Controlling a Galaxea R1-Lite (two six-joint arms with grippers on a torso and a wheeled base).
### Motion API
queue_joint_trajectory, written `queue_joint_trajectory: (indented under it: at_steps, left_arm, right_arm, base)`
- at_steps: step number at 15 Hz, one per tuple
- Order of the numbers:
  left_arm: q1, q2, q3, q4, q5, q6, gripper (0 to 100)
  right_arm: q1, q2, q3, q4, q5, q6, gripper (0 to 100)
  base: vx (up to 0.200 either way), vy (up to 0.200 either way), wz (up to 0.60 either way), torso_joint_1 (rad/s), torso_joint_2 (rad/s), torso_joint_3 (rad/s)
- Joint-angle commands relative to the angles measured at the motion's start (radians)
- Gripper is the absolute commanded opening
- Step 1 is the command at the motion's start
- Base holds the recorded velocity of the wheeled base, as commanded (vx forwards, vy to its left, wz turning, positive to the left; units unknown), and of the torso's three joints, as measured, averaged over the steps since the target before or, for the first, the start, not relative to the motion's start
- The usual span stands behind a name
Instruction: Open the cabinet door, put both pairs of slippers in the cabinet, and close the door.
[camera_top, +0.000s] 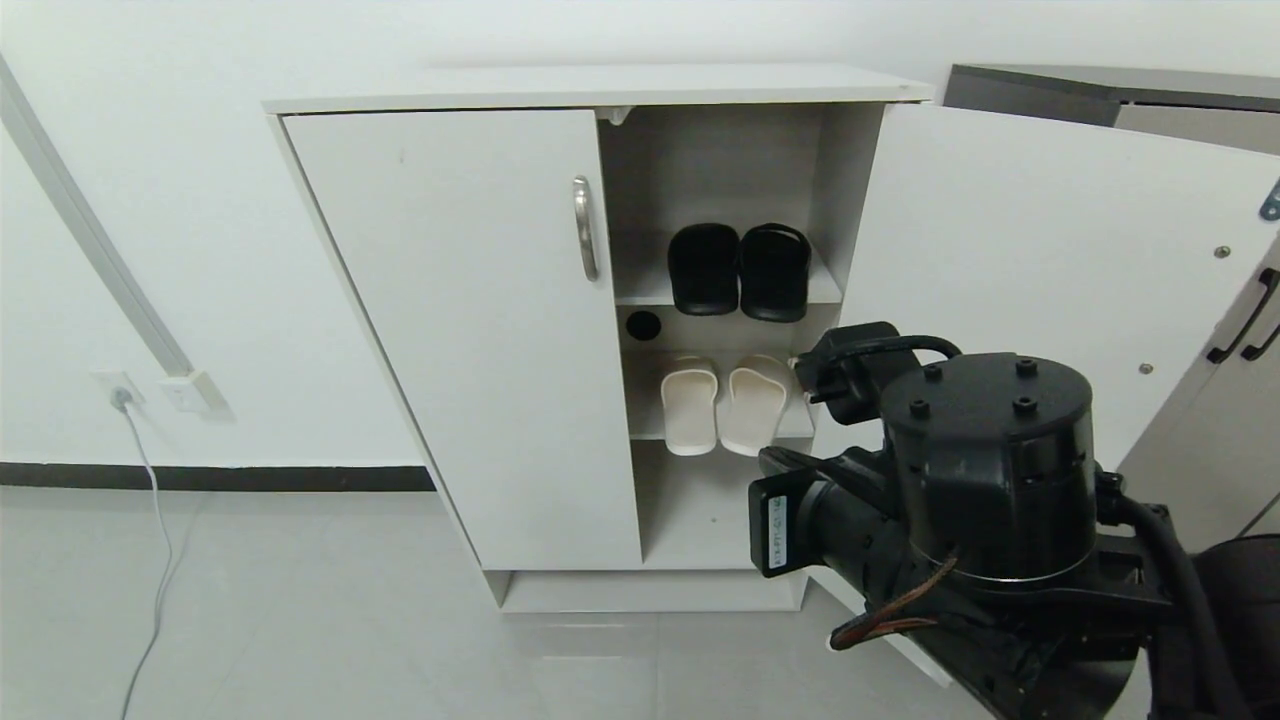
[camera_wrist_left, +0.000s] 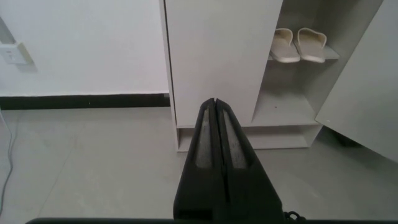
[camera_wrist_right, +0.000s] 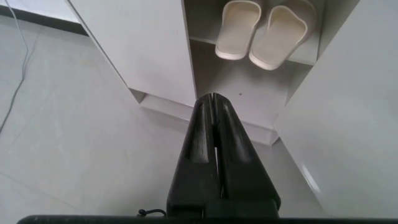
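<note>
While swinging the open door (camera_top: 1040, 270) shut, mind the white slippers (camera_top: 722, 405) overhanging the middle shelf's (camera_top: 643, 422) front edge, below the black slippers (camera_top: 740, 270): could clip and drag them out. Keep left gripper (camera_wrist_left: 214, 115) and right gripper (camera_wrist_right: 214, 109) pinched together, empty, as now.

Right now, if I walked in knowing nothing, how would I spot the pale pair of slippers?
Look at the white cabinet, whose right door stands open. Inside, the pale slippers sit side by side on the middle shelf. They are cream, unlike the black slippers on the upper shelf directly above them.
</note>
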Motion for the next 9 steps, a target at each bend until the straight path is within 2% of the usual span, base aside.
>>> queue_joint_trajectory:
  at_steps: [1,9]
  left_arm:
    - [0.000,0.001,0.000,0.001,0.001,-0.001,0]
    - [0.000,0.001,0.000,0.000,0.001,-0.001,0]
  right_arm:
    - [0.000,0.003,0.001,0.001,0.000,0.000,0]
    - [0.000,0.005,0.006,0.001,0.000,-0.001,0]
  base:
    - [0.000,0.000,0.00,0.000,0.00,0.000]
    - [0.000,0.000,0.00,0.000,0.00,0.000]
